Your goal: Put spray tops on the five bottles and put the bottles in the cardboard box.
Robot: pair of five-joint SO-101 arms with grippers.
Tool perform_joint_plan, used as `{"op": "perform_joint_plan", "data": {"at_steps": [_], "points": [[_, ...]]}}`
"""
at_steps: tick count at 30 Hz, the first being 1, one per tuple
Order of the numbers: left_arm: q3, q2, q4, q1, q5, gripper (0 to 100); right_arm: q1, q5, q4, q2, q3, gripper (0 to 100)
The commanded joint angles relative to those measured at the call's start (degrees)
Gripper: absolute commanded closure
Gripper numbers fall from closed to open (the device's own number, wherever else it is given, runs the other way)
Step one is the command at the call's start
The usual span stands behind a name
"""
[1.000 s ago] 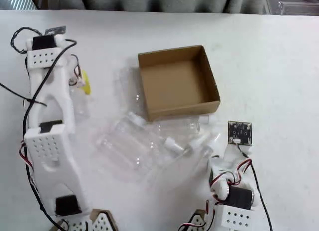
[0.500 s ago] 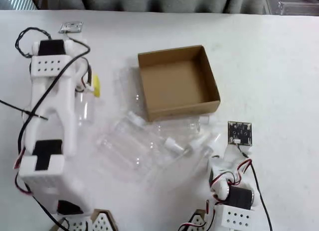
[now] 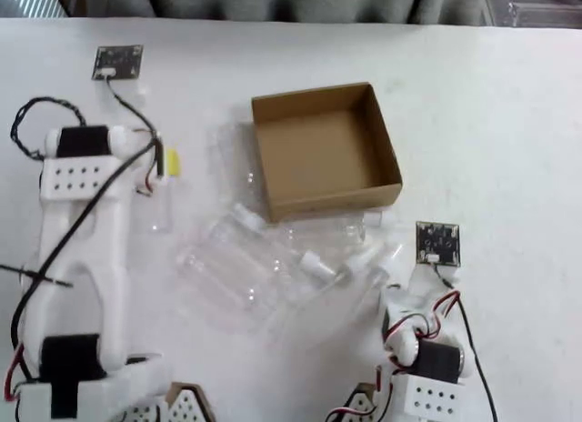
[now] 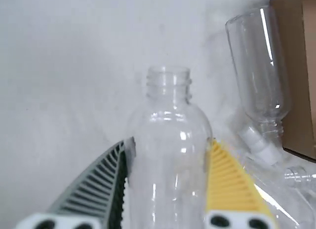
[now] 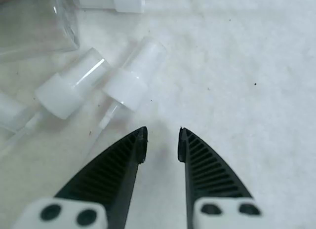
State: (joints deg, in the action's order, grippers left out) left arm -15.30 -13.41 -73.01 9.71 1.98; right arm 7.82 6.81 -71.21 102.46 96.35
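At frame left, left gripper point(image 3: 160, 167) clamps an uncapped bottle point(image 4: 168, 115); slick plastic could slip or tilt. Right gripper point(image 5: 161, 140) hangs open.

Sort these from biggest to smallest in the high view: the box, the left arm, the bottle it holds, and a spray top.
Left arm, then box: the raised arm sits nearer the camera, so it looks bigger.
Next: the bottle.
Smallest: the spray top.
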Motion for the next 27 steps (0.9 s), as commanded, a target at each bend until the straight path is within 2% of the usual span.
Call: {"op": "perform_joint_plan", "data": {"at_steps": [1,13,19,24,27], "points": [[-3.8,-8.5,5.1,-0.1,-0.1,98,0.6,0.5,0.9,0.6,0.5,91.5],[-23.1,-28.9,20.2,-0.5,0.0,98,0.6,0.5,0.9,0.7,0.5,91.5],[-33.1,-34.9,27.7,-0.5,0.0,98,0.7,0.5,1.3,0.7,0.5,91.3],[-40.5,-35.6,35.8,-0.1,0.1,98,5.8,0.5,4.2,0.7,0.4,91.3],[-43.6,-35.8,39.6,-0.1,4.9,98,9.2,0.5,7.8,0.7,0.4,91.4]]}}
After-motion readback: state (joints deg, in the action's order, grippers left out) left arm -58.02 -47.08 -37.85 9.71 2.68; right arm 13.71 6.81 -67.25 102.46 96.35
